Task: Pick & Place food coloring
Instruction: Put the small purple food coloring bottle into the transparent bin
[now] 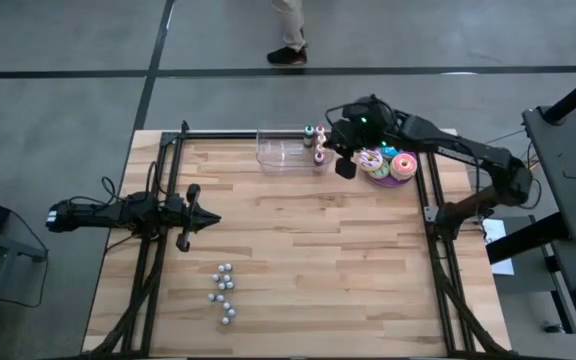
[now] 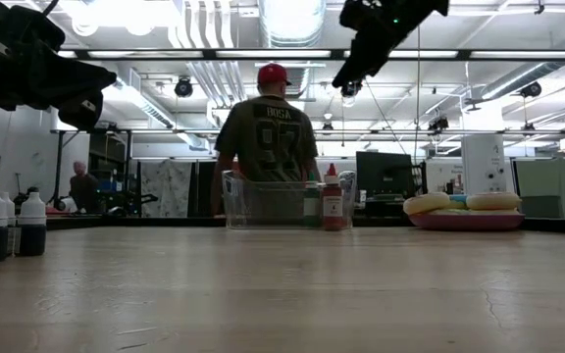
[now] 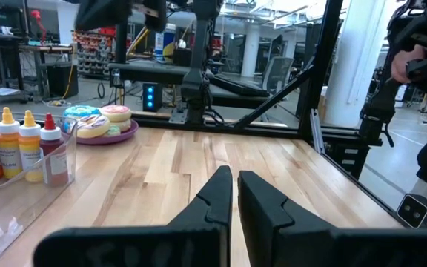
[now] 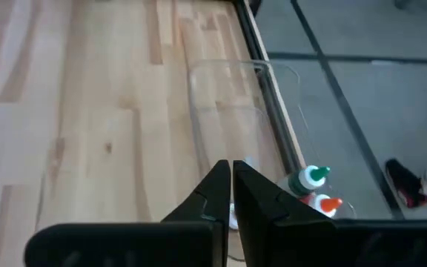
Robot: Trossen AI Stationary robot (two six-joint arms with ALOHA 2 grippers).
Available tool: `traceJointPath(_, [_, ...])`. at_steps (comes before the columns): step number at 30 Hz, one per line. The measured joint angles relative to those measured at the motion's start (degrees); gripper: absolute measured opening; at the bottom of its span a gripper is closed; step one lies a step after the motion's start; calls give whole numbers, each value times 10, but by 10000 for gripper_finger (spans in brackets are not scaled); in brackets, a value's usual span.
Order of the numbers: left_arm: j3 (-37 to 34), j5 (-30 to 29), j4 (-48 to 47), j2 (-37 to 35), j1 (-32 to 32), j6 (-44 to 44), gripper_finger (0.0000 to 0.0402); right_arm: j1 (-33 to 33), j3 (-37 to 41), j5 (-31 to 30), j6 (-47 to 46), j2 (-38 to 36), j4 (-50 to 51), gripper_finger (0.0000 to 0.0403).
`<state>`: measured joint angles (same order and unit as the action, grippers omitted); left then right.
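Food coloring bottles upright at the clear bin's end nearest the doughnut plate; right gripper clenched empty above them, left gripper clenched far off; likely light, tippy, slick — best pinched across the body below the cap.

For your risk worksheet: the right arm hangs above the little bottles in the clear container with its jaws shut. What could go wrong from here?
1. The right gripper is shut and empty above the food coloring; lowered like this, it may topple the bottles.
2. The bottles stand inside the clear container at the table's far edge, so a nudge might tip one against its side.
3. The doughnut plate lies under that arm; a swing could catch it.
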<state>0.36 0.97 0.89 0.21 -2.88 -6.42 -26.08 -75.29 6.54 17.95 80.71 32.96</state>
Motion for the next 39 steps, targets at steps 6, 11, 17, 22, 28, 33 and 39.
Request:
traceJointPath(6, [0, 0, 0, 0, 0, 0, 0, 36, 76, 0, -32, -64, -69, 8])
traceJointPath(11, [0, 0, 0, 0, 0, 0, 0, 80, 124, -5, -73, -101, -118, 8])
traceJointPath(17, [0, 0, 0, 0, 0, 0, 0, 140, 157, -6, -133, -119, -151, 8])
traceJointPath(22, [0, 0, 0, 0, 0, 0, 0, 182, 177, -6, -182, -121, -194, 8])
traceJointPath(28, [0, 0, 0, 0, 0, 0, 0, 221, 181, -7, -215, -121, -221, 8])
traceJointPath(33, [0, 0, 0, 0, 0, 0, 0, 248, 191, -7, -217, -120, -249, 8])
traceJointPath(39, [0, 0, 0, 0, 0, 0, 0, 266, 242, -7, -253, -136, -361, 8])
